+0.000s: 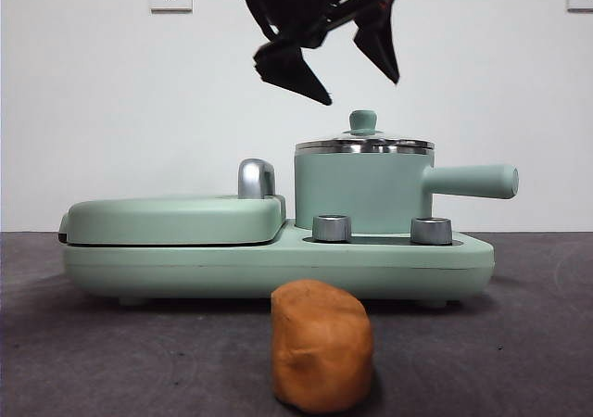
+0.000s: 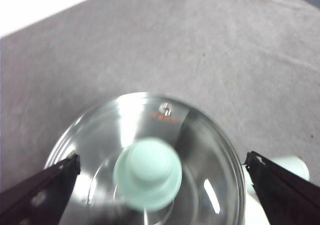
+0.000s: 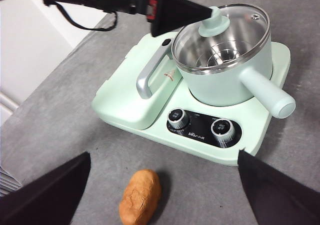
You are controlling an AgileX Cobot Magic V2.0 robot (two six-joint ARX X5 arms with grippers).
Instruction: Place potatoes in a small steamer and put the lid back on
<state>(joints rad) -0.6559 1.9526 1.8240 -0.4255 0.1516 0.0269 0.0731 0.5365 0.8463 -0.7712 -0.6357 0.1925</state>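
Note:
The orange-brown potato (image 1: 321, 345) (image 3: 141, 196) lies on the dark table in front of the appliance. The mint green small steamer (image 1: 361, 190) (image 3: 225, 80) stands on the right half of the base, with its straight handle pointing right. The glass lid (image 1: 363, 143) (image 2: 150, 135) (image 3: 235, 30) rests on the steamer. My left gripper (image 1: 360, 89) (image 2: 162, 157) hangs open just above the lid's green knob (image 1: 363, 120) (image 2: 148, 172), with a jaw on each side and neither touching it. My right gripper (image 3: 164, 155) is open and holds nothing, high above the potato.
The flat mint green griddle (image 1: 171, 221) (image 3: 130, 97) with a chrome handle (image 1: 256, 178) fills the left half of the base. Two steel dials (image 1: 332, 228) (image 1: 431, 231) sit on the base's front. A white wall stands behind.

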